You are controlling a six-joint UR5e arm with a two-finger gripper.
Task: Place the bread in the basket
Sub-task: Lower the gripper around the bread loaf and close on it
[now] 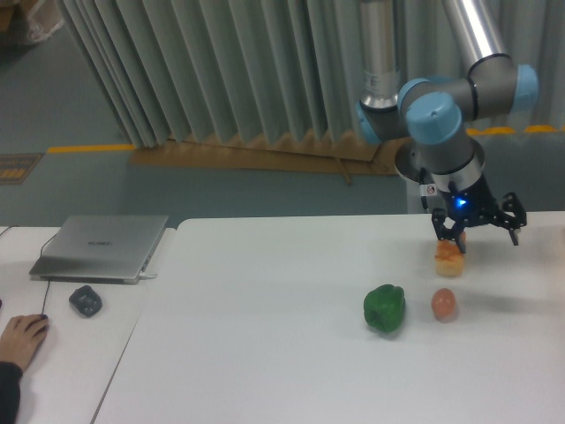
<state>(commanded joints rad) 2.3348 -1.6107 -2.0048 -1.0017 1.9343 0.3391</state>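
Note:
The bread [449, 259], a small loaf with an orange crust and paler sides, lies on the white table [265, 336] at the right. Its far end is hidden behind my gripper. My gripper [474, 231] hangs well above and slightly right of the loaf, fingers spread open, nothing between them. One dark finger [440, 228] stands over the bread's upper end. No basket is in view.
A green pepper [385, 308] and a small orange-brown egg [443, 304] sit in front of the bread. At the left are a closed laptop [101, 246], a dark mouse [85, 301] and a person's hand [19, 340].

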